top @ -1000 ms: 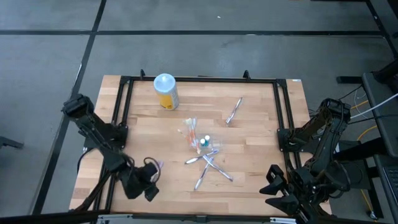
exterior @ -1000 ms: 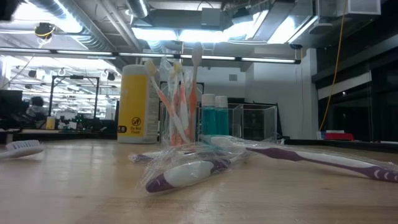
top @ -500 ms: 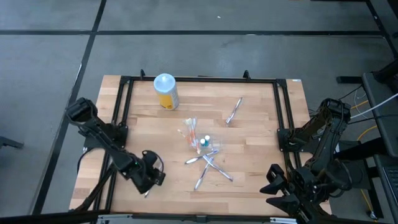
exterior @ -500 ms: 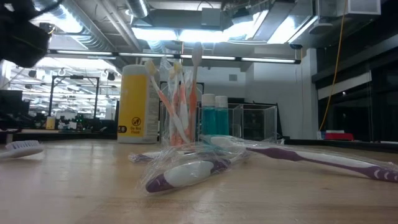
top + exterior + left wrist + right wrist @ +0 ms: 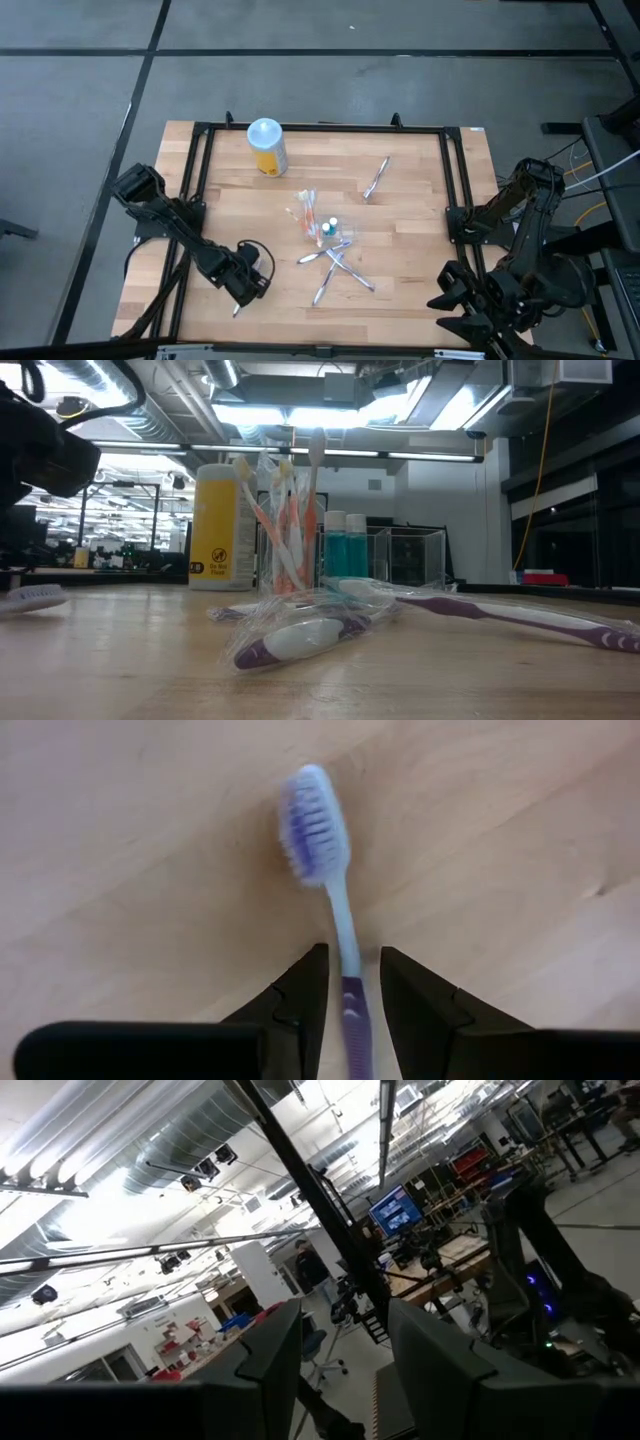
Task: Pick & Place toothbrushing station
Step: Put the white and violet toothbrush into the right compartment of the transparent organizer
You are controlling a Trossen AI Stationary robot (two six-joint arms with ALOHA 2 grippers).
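Note:
A purple-and-white toothbrush (image 5: 320, 830) lies flat on the wooden table near its front left corner; only a sliver of this toothbrush (image 5: 235, 310) shows in the high view. My left gripper (image 5: 353, 980) points steeply down over it, open. One finger stands on each side of the handle (image 5: 346, 935), and the bristle head sticks out ahead. Whether the fingers touch it I cannot tell. A clear holder (image 5: 308, 212) with several toothbrushes stands mid-table. My right gripper (image 5: 345, 1340) is open, raised off the table's front right corner, pointing into the room.
Loose and wrapped toothbrushes (image 5: 335, 262) lie crossed in a pile in front of the holder. One more toothbrush (image 5: 376, 178) lies farther back. A yellow bottle (image 5: 266, 146) stands at the far edge. A black frame (image 5: 195, 180) rims the table.
My left gripper has come down toward the table and a little toward its middle. It has tipped from a slant to pointing steeply down over the purple toothbrush, and its dark body now shows at the low view's upper left. The toothbrush has stayed where it was.

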